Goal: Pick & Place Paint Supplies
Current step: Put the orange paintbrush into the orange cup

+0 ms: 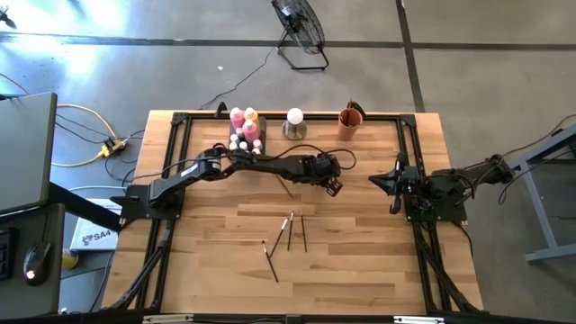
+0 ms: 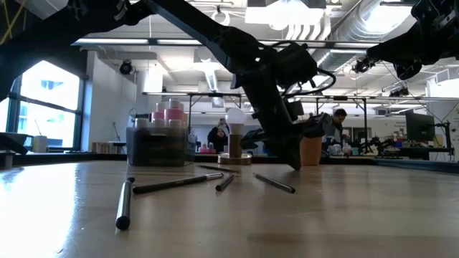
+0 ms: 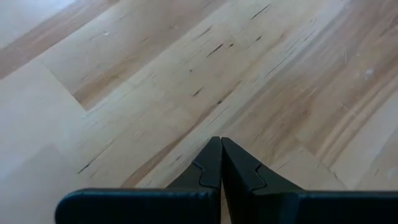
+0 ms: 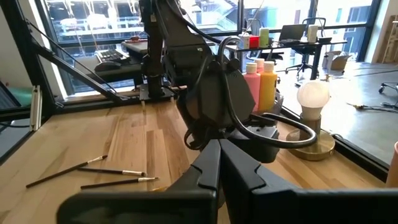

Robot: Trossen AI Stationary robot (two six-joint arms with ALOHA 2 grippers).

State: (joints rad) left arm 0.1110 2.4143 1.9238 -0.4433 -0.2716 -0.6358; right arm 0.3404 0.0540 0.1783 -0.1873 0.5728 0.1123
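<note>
1. Low view, nearest the lens: one dark-handled paintbrush (image 2: 124, 204) lies lower left on the wooden table (image 2: 344, 215), end toward the camera; four more brushes (image 2: 176, 183) lie beyond it, centre frame.
2. High view: four paintbrushes (image 1: 290, 232) lie loose at table centre, below both arms, and a fifth partly under the left arm.
3. Left gripper (image 1: 334, 187) reaches to centre frame, above the brushes and apart from them; left wrist view shows its fingertips (image 3: 211, 163) pressed together, nothing between them, bare wood below.
4. Right gripper (image 1: 376, 181) sits at centre right, pointing toward the left one; fingers together, empty.
5. Paint bottles (image 1: 245, 129), pink and yellow plus tiny white-capped ones, stand in a dark tray (image 1: 260, 144) at upper centre-left.
6. White ball on metal base (image 1: 294, 123) and orange cup (image 1: 350, 123) stand right of the tray, along the top edge.
</note>
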